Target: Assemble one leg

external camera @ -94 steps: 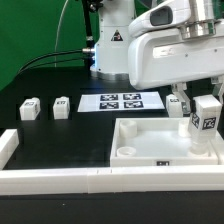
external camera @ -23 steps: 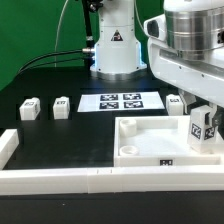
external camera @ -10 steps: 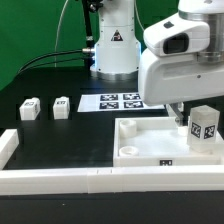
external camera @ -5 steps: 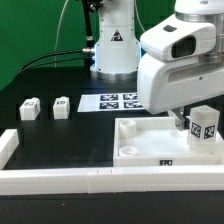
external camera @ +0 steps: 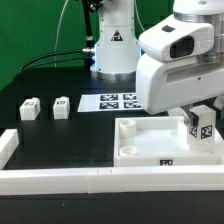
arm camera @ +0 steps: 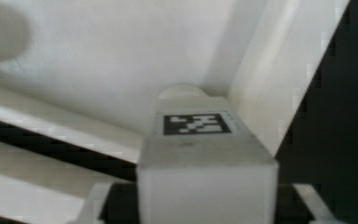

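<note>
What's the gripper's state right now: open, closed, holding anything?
Gripper: closed, holding the leg between its fingers.

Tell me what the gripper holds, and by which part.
The gripper holds the leg by the sides of its upper end; the lower end stands in a corner of the tray.

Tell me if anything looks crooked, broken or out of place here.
Nothing stands out. The gripper holds the leg at the tray corner on the exterior view's right, and the two small blocks lie on their sides, apart, on the exterior view's left. Nothing looks spilled or broken.
</note>
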Motion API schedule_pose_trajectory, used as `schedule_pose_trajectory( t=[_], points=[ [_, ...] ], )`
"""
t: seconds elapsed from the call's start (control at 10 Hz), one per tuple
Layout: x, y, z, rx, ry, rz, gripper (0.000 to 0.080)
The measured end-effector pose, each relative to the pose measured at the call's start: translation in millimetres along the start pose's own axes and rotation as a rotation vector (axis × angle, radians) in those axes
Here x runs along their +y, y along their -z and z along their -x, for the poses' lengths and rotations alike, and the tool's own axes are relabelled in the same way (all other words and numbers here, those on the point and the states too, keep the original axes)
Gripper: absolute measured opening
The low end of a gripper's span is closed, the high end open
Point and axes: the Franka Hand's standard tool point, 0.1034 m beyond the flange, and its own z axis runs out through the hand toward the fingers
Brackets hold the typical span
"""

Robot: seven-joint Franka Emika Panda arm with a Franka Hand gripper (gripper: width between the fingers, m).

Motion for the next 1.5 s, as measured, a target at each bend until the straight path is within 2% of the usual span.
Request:
schedule_pose_trajectory(
  t=[0.2,0.3,0.4,0.7,1.5],
  points=[
    [0.2,0.0,0.0,0.0,-0.047,-0.001,0.0293],
    [0.8,0.0,0.1,0.001,-0.158,-0.005,0.0293],
    [2.4,-0.1,0.2,0.003,-0.31,-0.019,0.0293],
    [3.1,-1.5,2.0,0.037,-0.665,-0.03,0.0294],
    [4.5,-1.9,1.3,0.023,-1.416,-0.066,0.0294]
  ],
)
